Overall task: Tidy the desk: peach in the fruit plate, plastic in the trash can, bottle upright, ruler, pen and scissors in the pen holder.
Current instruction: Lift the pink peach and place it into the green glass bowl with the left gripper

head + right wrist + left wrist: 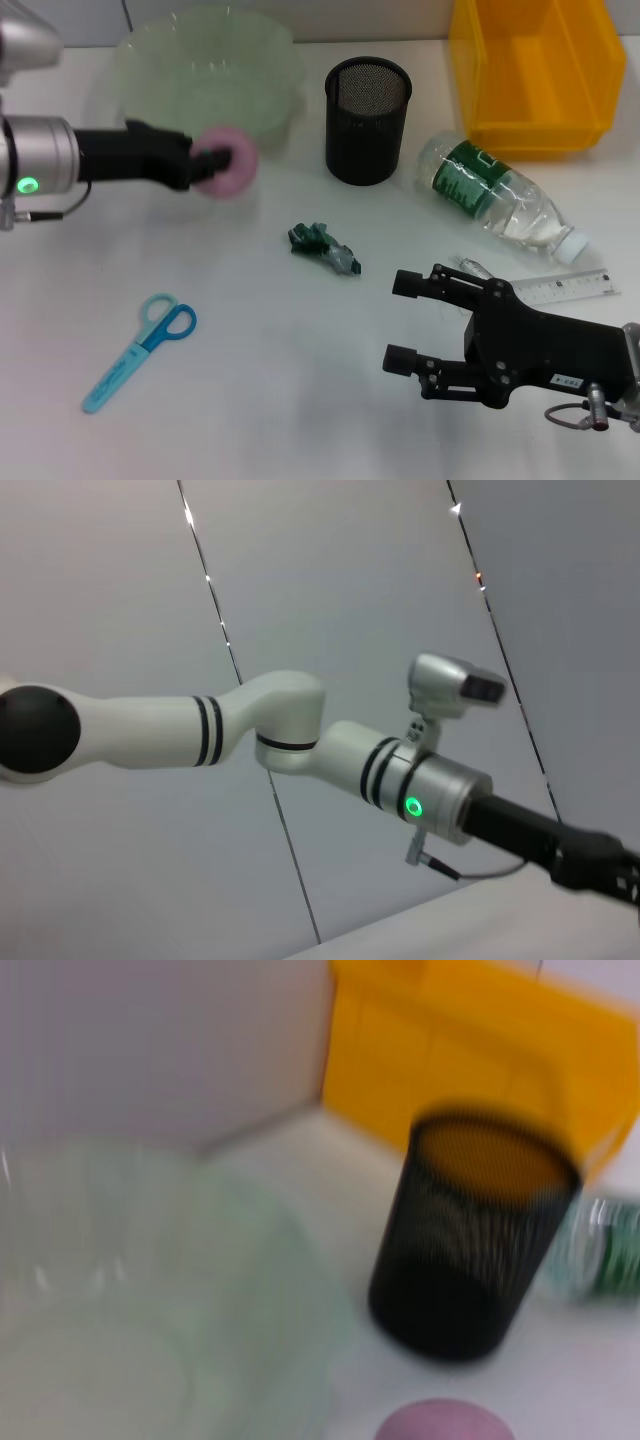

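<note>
Left end effector [205, 165] clamped on pink peach [228, 162] beside fruit plate [140, 50].

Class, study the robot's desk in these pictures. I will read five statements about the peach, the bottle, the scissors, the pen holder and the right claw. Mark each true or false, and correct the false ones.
1. The left claw grips the pink peach beside the fruit plate. True.
2. The water bottle stands upright. False: it lies on its side near the yellow bin.
3. The blue scissors are in the black mesh pen holder. False: they lie flat on the desk, and nothing shows inside the holder.
4. The right claw is open and holds nothing. True.
5. The crumpled green plastic is in the yellow bin. False: it lies on the desk in front of the pen holder.
</note>
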